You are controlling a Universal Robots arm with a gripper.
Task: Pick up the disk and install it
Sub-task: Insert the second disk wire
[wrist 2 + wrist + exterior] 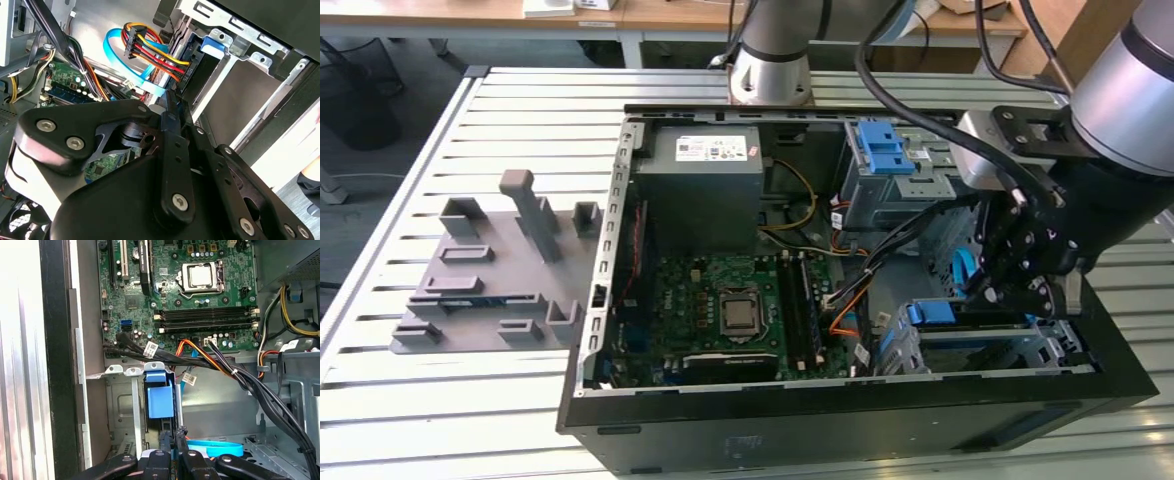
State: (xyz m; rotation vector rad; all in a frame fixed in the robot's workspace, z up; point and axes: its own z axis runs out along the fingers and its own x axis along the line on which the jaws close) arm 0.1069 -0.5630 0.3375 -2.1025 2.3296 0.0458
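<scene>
Black tool fingers closed on thin disk beside blue bracket between metal bay walls.

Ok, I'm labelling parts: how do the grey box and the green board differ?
The grey box is plain metal with a white sticker; the green board is crowded with slots and chips. The grey box stands tall; the green board lies flat. Both sit inside the open case.
</scene>
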